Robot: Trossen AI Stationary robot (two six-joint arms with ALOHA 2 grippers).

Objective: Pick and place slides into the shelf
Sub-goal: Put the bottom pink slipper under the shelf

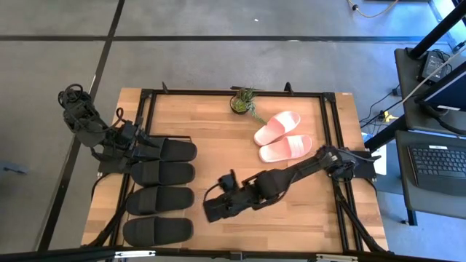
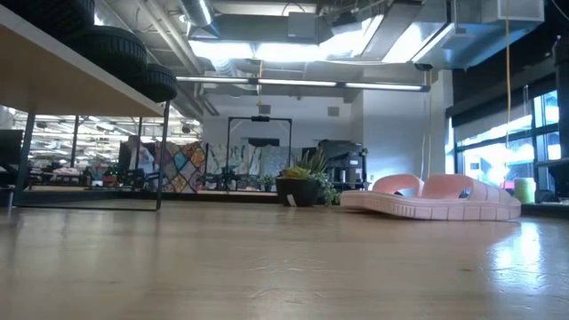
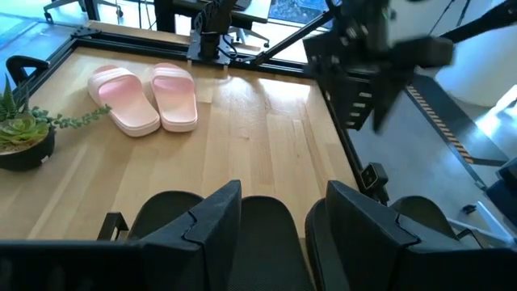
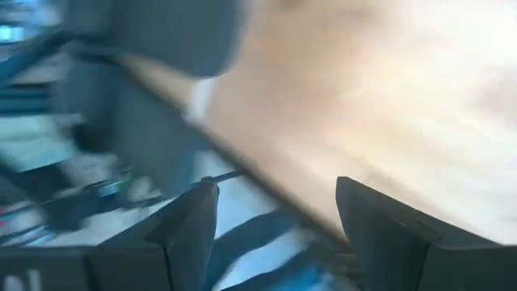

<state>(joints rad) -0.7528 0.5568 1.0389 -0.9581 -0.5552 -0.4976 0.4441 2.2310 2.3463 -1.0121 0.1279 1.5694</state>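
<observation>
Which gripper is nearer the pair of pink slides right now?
The right gripper is somewhat nearer, low on the table diagonally below the pink slides. The left gripper sits across the table, over the black slides on the shelf side.

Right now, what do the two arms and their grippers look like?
Both arms are dark, nearly black, with jointed segments. The left arm has black cable loops at its base. The left gripper and the right gripper each have two blocky, matte black, angular fingers. Pale markings are visible on the right gripper.
</observation>
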